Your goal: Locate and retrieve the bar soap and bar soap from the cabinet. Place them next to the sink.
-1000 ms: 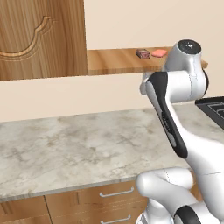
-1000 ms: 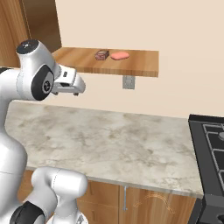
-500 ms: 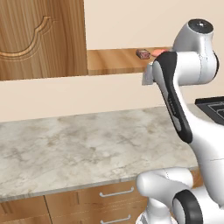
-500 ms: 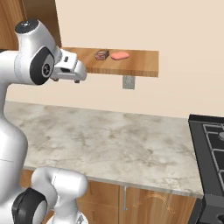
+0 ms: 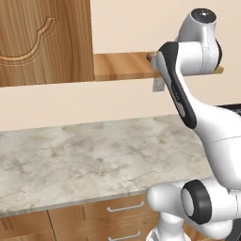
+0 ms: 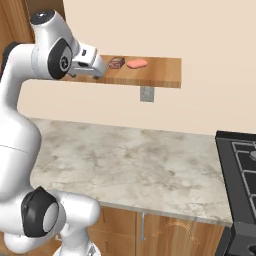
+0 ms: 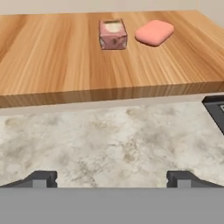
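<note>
Gripper point(image 7: 112, 177) spread, empty, level with flat wooden shelf board point(image 7: 52, 61). Maroon-brown bar soap point(image 7: 113, 34) straight ahead, centred between fingertips; salmon-pink bar soap point(image 7: 154, 33) just beside it, offset right.

Two bar soaps point(image 7: 113, 34) point(image 7: 154, 32) lie side by side on the shelf point(image 7: 65, 65), above the bench point(image 7: 113, 140); the cabinet point(image 5: 42, 42) hangs left.

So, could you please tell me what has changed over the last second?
The arm has lifted the hand up to the level of the shelf, its open fingers now pointing below the soaps. It has taken hold of nothing. The maroon bar soap and the pink bar soap lie side by side on the shelf as before.
</note>
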Available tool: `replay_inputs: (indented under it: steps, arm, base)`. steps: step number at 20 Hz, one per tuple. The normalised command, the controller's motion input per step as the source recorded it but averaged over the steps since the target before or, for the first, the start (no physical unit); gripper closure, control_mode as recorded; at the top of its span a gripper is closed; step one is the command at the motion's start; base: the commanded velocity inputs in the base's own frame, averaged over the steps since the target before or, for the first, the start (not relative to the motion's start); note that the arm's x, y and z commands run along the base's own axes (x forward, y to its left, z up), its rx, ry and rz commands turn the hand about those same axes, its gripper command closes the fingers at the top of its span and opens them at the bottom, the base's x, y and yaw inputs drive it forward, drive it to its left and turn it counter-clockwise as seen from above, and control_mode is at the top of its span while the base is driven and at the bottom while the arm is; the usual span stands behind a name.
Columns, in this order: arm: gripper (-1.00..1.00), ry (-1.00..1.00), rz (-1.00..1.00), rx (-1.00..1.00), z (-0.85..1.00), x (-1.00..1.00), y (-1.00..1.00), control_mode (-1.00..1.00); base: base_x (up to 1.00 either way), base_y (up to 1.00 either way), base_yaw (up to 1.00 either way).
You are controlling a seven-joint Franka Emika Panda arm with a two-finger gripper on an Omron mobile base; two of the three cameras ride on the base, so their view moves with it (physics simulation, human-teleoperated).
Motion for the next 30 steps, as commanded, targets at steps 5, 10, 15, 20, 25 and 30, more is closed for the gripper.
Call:
replay_inputs:
  steps: [5,10,15,20,25,30]
  arm:
    - [-1.00,-0.34,0.09,-0.05,0.01,0.50,0.00,-1.00]
    - [-1.00,-0.09,0.03,-0.02,0.03,0.43,-0.14,-1.00]
    - [-1.00,0.11,0.00,0.00,0.20,0.36,-0.19,-1.00]
    - [-1.00,0.10,0.00,0.00,0.10,0.35,-0.08,-1.00]
    - [-1.00,0.10,0.00,0.00,0.00,0.36,-0.01,-1.00]
    - [-1.00,0.09,-0.02,0.00,-0.03,0.35,0.00,-1.00]
  base:
    - [0.00,0.00,0.00]
    - [0.00,0.00,0.00]
    - [0.00,0.00,0.00]
    - [0.00,0.00,0.00]
    - [0.00,0.00,0.00]
    - [0.00,0.00,0.00]
